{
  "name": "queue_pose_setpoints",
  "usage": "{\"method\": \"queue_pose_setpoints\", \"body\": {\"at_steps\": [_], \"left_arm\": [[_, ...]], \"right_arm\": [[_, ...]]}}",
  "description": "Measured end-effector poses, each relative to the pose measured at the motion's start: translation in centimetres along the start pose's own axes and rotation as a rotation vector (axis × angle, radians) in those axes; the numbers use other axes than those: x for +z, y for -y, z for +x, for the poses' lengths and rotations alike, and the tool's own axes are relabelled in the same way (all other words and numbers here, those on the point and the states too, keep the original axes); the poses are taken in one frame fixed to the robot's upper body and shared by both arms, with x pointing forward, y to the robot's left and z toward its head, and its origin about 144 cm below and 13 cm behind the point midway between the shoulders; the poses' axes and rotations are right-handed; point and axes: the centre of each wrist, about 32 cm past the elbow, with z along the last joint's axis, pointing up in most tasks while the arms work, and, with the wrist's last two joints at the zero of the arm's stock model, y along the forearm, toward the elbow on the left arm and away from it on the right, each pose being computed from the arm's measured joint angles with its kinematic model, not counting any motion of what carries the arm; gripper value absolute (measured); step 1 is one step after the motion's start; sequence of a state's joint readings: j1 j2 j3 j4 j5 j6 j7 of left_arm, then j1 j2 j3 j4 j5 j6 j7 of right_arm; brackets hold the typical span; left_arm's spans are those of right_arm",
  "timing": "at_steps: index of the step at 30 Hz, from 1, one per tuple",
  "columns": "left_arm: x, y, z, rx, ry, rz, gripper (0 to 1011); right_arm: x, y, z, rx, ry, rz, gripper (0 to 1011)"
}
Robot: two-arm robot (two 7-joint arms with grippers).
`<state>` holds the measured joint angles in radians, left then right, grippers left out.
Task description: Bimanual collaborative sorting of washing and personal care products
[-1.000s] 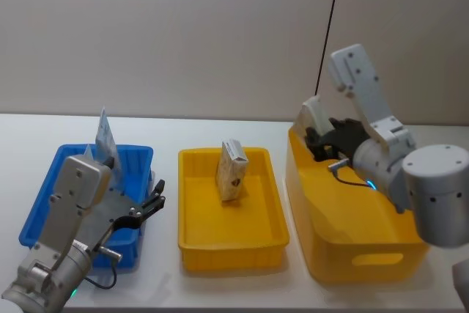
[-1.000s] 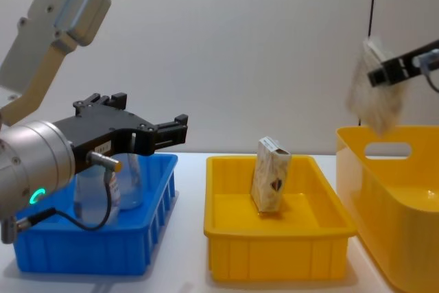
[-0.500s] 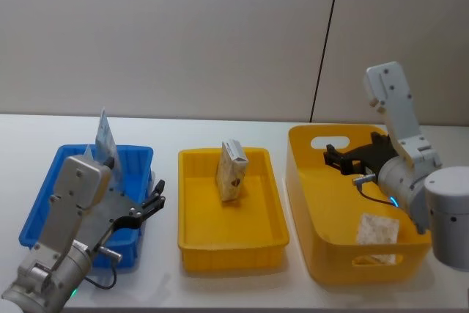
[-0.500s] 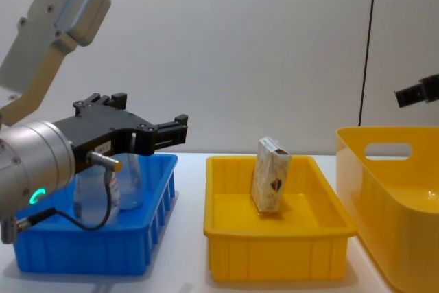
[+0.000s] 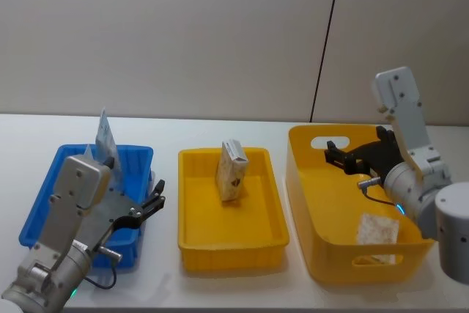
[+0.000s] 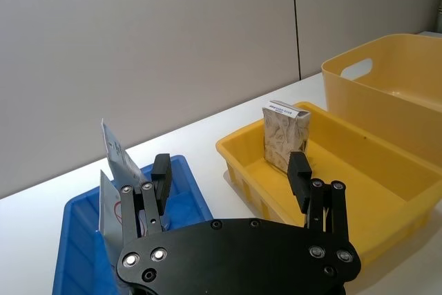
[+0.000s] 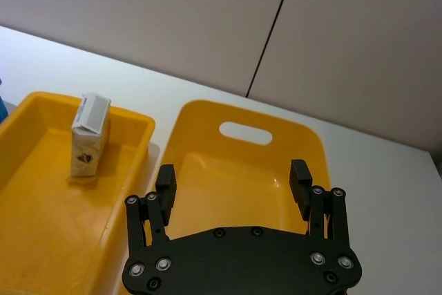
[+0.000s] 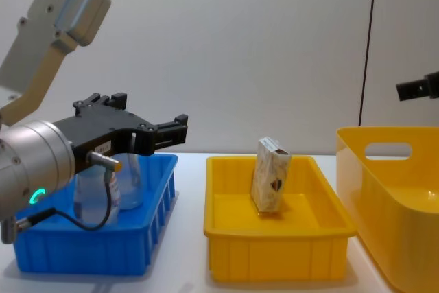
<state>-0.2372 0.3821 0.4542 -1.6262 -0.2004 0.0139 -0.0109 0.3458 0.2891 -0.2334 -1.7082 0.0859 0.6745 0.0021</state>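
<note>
Now, blue bin (image 5: 40,207): two tubes (image 5: 102,135) upright, 12 o'clock.
Left gripper (image 5: 157,194): spread, at that bin's 4 o'clock.
Yellow tray (image 5: 227,254): one packet (image 5: 232,171) upright.
Deep bin (image 5: 344,265): head view shows us a flat packet (image 5: 377,229), 5 o'clock.
Right gripper (image 5: 331,153): spread, over 11 o'clock.

Straight below our right gripper (image 5: 333,155) the floor of the deep yellow bin (image 5: 306,214) is free; a packet (image 5: 377,229) lies farther back toward its wrist. Below our left gripper (image 5: 157,194), tubes (image 5: 105,135) crowd the blue bin (image 5: 37,214)
</note>
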Motion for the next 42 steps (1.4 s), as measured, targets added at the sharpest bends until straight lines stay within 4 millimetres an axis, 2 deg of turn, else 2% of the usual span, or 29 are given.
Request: {"method": "queue_pose_setpoints", "body": {"at_steps": [21, 42], "left_arm": [[-0.1, 0.0, 0.1, 0.019, -0.012, 0.000, 1001], [-0.7, 1.5, 1.1, 0.168, -0.099, 0.038, 1001]], "right_arm": [[-3.4, 0.1, 0.0, 0.081, 0.064, 0.198, 1004], [-4.3, 0.1, 0.0, 0.102, 0.084, 0.242, 1004]]}}
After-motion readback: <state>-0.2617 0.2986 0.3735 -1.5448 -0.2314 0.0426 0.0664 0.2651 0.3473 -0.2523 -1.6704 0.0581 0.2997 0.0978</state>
